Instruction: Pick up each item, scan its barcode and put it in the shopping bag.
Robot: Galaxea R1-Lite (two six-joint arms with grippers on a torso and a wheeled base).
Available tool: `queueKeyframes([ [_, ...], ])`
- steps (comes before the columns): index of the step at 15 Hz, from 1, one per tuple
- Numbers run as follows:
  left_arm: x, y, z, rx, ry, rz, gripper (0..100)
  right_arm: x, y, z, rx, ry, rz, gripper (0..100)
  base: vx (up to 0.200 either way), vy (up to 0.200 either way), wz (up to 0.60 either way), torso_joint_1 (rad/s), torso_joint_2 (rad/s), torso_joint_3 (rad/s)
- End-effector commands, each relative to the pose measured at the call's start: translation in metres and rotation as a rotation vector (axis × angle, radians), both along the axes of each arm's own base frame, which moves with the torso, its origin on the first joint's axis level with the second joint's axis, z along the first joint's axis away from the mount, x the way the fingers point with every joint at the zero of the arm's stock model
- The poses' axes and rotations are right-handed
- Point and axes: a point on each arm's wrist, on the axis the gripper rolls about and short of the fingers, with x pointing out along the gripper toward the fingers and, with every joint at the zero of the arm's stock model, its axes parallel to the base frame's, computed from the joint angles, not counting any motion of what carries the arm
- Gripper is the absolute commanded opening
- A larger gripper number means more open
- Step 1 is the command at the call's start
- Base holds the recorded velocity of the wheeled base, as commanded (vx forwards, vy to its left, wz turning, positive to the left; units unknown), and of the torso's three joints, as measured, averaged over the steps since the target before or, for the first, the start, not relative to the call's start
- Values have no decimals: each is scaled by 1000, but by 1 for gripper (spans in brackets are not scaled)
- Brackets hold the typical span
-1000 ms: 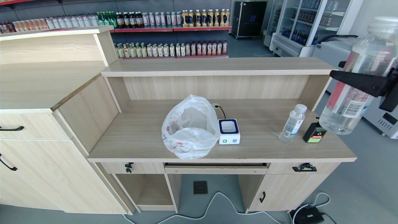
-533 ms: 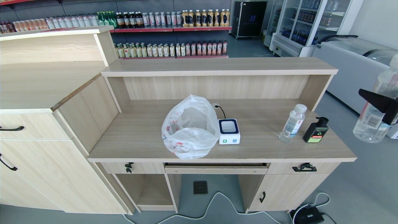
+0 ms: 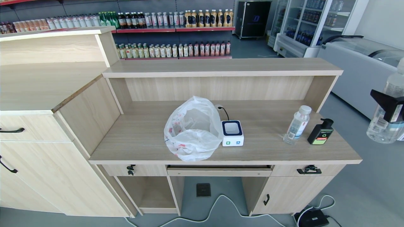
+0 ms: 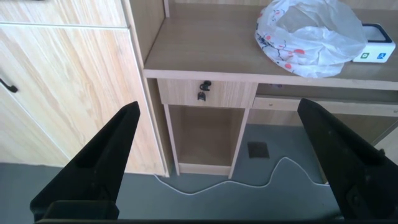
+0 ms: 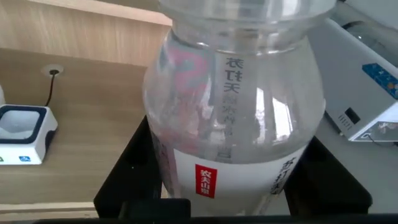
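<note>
Past the counter (image 3: pixel 142 138) end, right hand (image 3: pixel 393 107) and bottle (image 3: pixel 383 130) farther out.

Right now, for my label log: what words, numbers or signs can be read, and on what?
Held bottle: vertical Chinese characters and a red square mark; brand print, left unquoted.
Counter bottle: label too small to read.
Pump bottle: green label, too small.
Scanner: two icons, no legible words.
Shopping bag: red print, crumpled, unreadable.

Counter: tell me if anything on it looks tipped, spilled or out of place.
Nothing stands out. The bag sits open beside the scanner; the small bottle and pump bottle stand upright. The large bottle is off the counter's right end, held in the right gripper.
</note>
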Motion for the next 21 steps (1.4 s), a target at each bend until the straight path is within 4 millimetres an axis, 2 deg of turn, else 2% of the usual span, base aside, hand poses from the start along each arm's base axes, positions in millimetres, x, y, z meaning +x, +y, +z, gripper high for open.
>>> queueKeyframes([
  [1, 0, 0, 0, 0, 0, 1, 100, 7, 0, -1, -1, 1, 7, 0, 0, 0, 600, 7, -2, 2],
  [4, 0, 0, 0, 0, 0, 1, 100, 21, -3, 2, -37, -53, 2, 0, 0, 0, 600, -1, 1, 2],
  [6, 0, 0, 0, 0, 0, 1, 100, 45, -8, 8, -60, -106, 2, 0, 0, 0, 600, 12, 0, 2],
  [8, 0, 0, 0, 0, 0, 1, 100, 70, -13, 8, -67, -119, 3, 0, 0, 0, 0, 0, 0, 0],
  [10, 0, 0, 0, 0, 0, 1, 100, 100, -18, 0, -109, -125, 9, 0, 0, 0, 0, 0, 0, 0],
  [12, 0, 0, 0, 0, 0, 1, 100, 122, -20, -16, -189, -123, 131, 0, 0, 0, 0, 0, 0, 0],
  [16, 0, 0, 0, 0, 0, 1, 100, 145, -19, -48, -342, -152, 399, 0, 0, 0, 0, 0, 0, 0],
  [18, 0, 0, 0, 0, 0, 1, 100, 154, -19, -59, -411, -150, 463, 0, 0, 0, 0, 0, 0, 0],
  [21, 0, 0, 0, 0, 0, 1, 100, 169, -13, -70, -426, -169, 530, 0, 0, 0, 0, 0, 0, 0],
])
